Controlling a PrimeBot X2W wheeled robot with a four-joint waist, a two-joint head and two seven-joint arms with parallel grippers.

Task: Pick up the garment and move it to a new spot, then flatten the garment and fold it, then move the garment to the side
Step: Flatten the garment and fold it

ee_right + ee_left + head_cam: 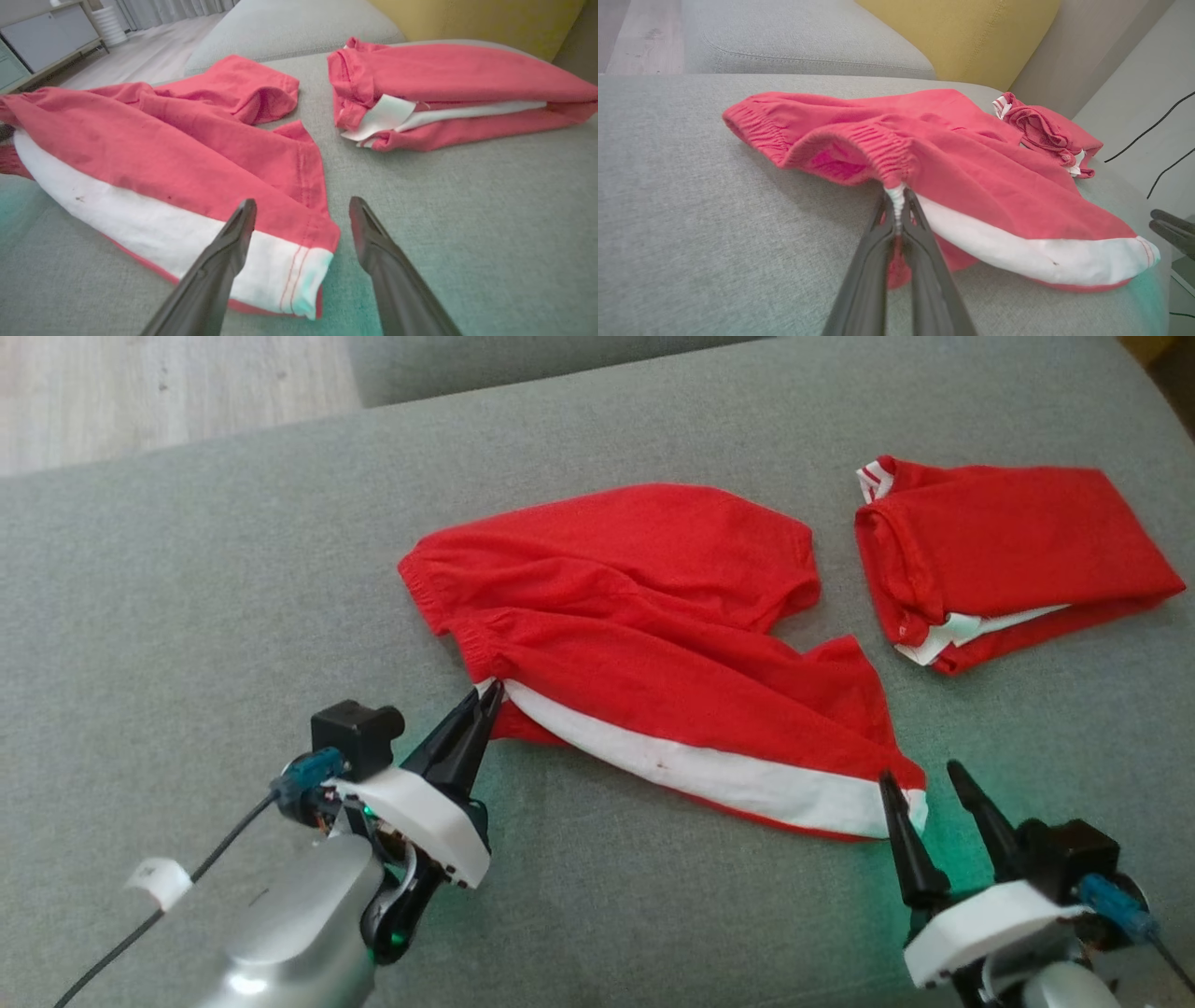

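My left gripper (489, 693) is clenched on the red shorts (653, 635), its two dark fingers pressed together on the end of the elastic waistband (859, 140), right where the white side stripe (709, 770) begins. The pinched bit of white cloth stands up between my fingertips in the left wrist view. My right gripper (918, 775) is released, fingers spread wide at the other end of that stripe. One finger sits over the hemmed leg corner (303, 275) and the other over bare fabric just beside it; I cannot tell whether either tip touches the cloth. The shorts lie loosely spread and rumpled across the middle of the grey cushion (187, 616), waistband toward its left side and legs toward its right, with the striped side along the near edge closest to me. A second red garment (1008, 541), folded into a compact bundle with white showing along one edge, rests apart from the shorts near the cushion's far right corner. Beyond the far edge I see another grey cushion (808, 42), a yellow cushion (962, 32) and pale wooden floor (140, 392).
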